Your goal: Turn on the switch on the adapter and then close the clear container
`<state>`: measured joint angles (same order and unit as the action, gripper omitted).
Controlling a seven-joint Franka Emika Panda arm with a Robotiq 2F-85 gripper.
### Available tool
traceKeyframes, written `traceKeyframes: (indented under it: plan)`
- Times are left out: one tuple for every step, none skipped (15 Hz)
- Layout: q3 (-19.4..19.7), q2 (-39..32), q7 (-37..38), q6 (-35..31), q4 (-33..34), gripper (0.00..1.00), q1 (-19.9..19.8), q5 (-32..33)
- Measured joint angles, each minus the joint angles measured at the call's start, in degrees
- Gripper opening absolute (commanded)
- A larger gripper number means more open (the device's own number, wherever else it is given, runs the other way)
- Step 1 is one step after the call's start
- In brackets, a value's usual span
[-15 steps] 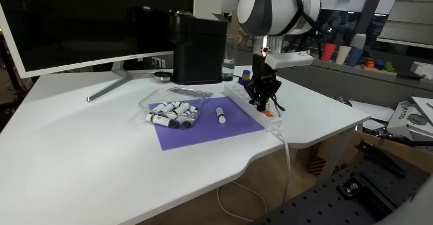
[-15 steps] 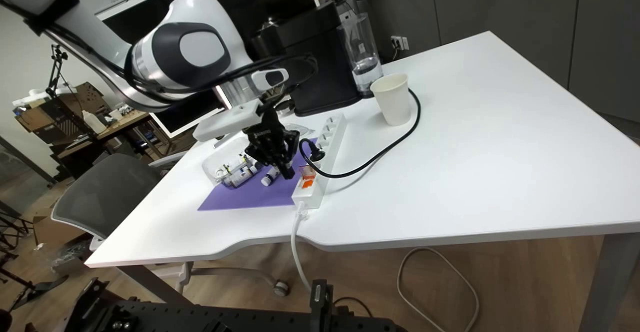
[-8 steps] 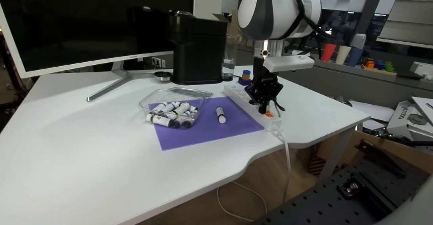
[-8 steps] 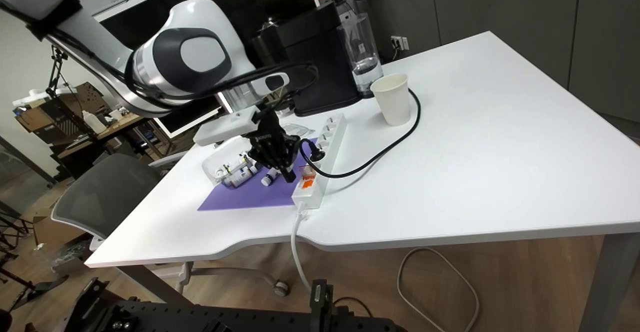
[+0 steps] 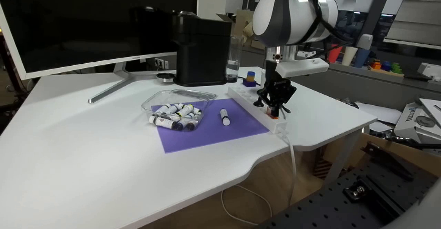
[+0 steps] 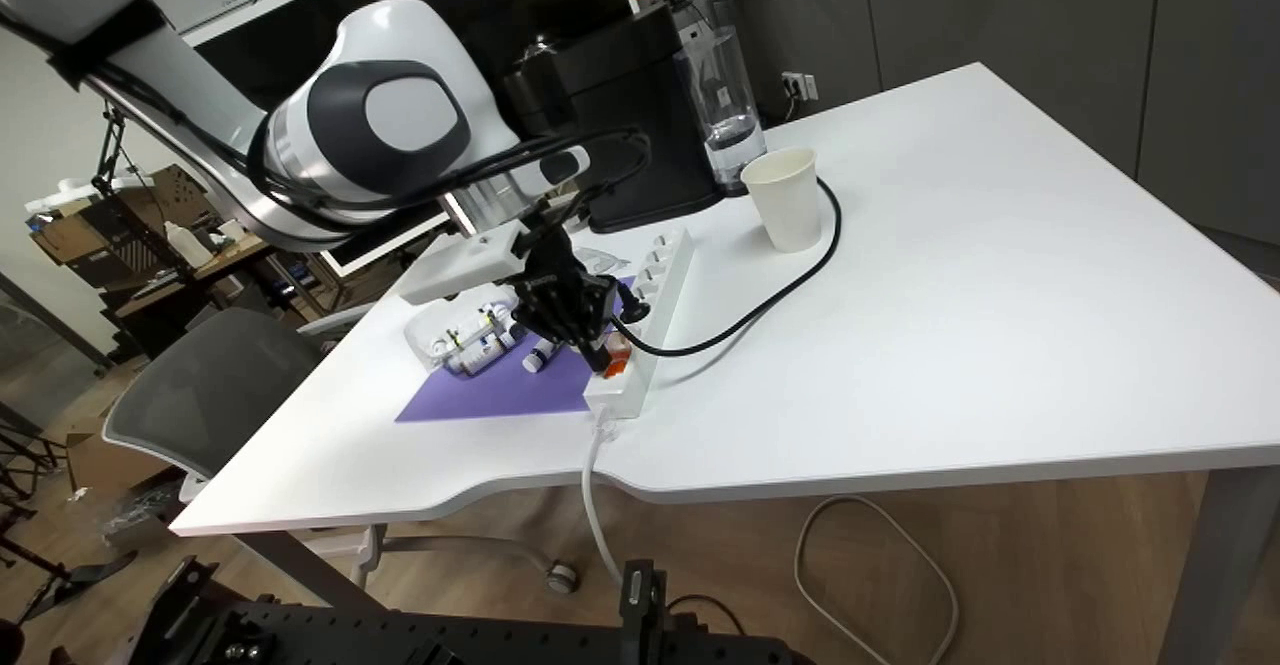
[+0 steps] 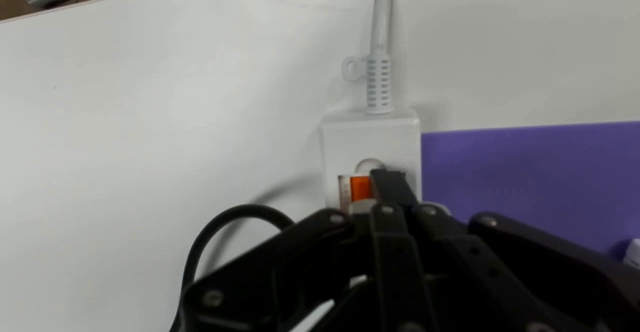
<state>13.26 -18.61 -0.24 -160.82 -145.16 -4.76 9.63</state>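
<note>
The adapter, a white power strip (image 5: 261, 116), lies along the right edge of the purple mat; it also shows in an exterior view (image 6: 668, 283) and the wrist view (image 7: 370, 137). Its orange switch (image 7: 360, 188) is partly covered by my gripper (image 7: 392, 184). The fingers are together, with nothing visible between them. The tip is at the switch in both exterior views (image 5: 275, 114) (image 6: 601, 360); whether it touches cannot be told. The clear container (image 5: 147, 105) stands open on the mat's far left, holding several white and dark cylinders (image 5: 168, 115). Its clear lid (image 5: 198, 94) hangs open behind.
A white cylinder (image 5: 224, 117) lies on the purple mat (image 5: 186, 141). A black plug and cable (image 6: 740, 331) rise from the strip beside the gripper. A black machine (image 5: 203, 50), a monitor (image 5: 96, 25) and a paper cup (image 6: 785, 205) stand farther back.
My gripper has moved right in both exterior views and slightly down, from beside the orange switch to over it. The fingers were slightly open and are now shut. The container and strip have not moved.
</note>
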Motion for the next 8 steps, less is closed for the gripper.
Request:
traceKeyframes:
  plan:
    - [0.41,-0.1,0.0,-0.73,-0.1,0.0,0.01,0.75]
    - [0.8,-0.29,-0.04,-1.41,-0.13,0.0,0.05,1.54]
    - [1.14,-0.53,-0.06,-2.06,-0.14,0.0,0.12,2.43]
    - [1.48,-0.81,-0.08,-2.79,-0.14,0.0,0.26,3.19]
    - [1.72,-1.07,-0.13,-3.38,-0.14,0.0,0.38,3.86]
    - [1.87,-1.37,-0.21,-4.01,-0.14,0.0,0.51,4.13]
    - [1.92,-1.68,-0.4,-4.57,-0.14,0.0,0.61,4.15]
    - [1.92,-2.02,-0.64,-5.15,-0.14,0.0,0.65,4.15]
